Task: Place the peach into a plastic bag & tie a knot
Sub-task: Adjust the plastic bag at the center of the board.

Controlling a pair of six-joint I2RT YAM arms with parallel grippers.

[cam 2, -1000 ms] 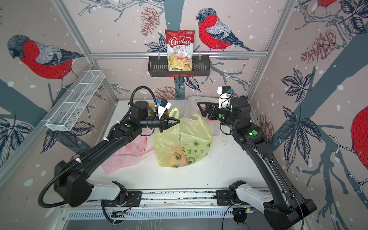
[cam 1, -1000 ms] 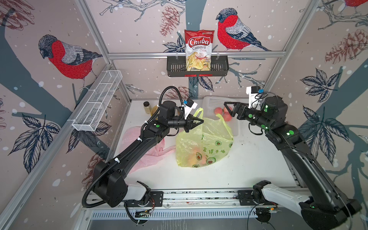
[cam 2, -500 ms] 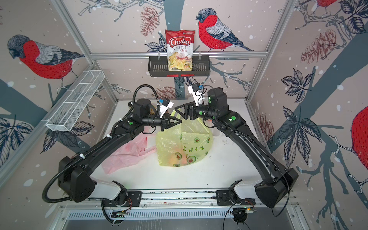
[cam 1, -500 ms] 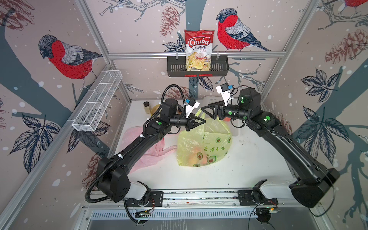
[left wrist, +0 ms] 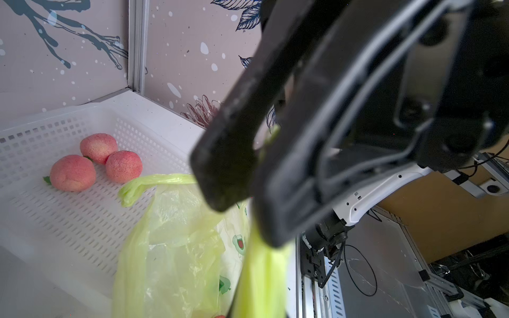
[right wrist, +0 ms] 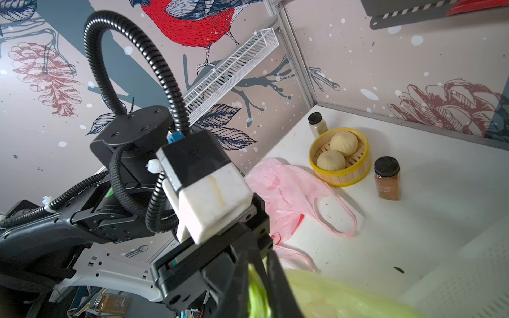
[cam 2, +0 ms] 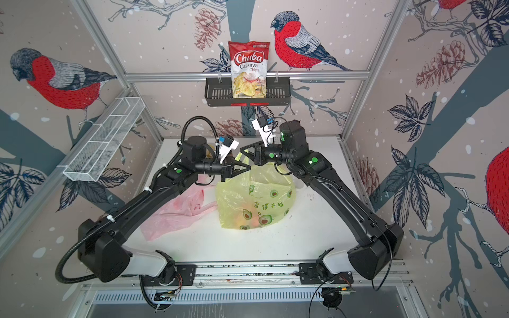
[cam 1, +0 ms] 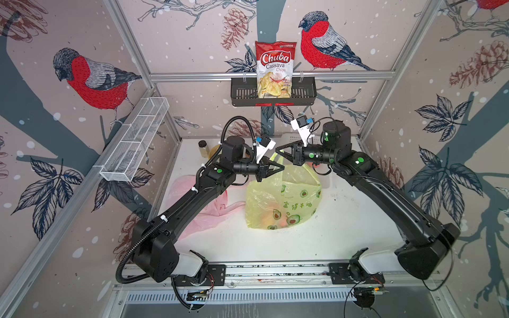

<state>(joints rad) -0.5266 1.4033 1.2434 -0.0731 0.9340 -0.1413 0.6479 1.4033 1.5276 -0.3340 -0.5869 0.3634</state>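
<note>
Item: peach (cam 1: 266,220), low inside yellow bag (cam 1: 286,201) on white table (cam 1: 344,225), well below both grippers. I see left gripper (cam 1: 283,167) clamped on the bag's gathered top and right gripper (cam 1: 276,151) pinched shut on it too, tips nearly meeting. Adjacent: pink bag (cam 1: 209,212). Spare peaches (left wrist: 73,173) in white basket (left wrist: 82,225).

**Two arms, tip to tip**

Both arms reach inward from the table's front corners, forearms roughly level. The left gripper (cam 1: 281,168) and right gripper (cam 1: 277,151) face each other, nearly touching, each with its jaws closed on a handle of the yellow-green plastic bag (cam 1: 283,203).
</note>
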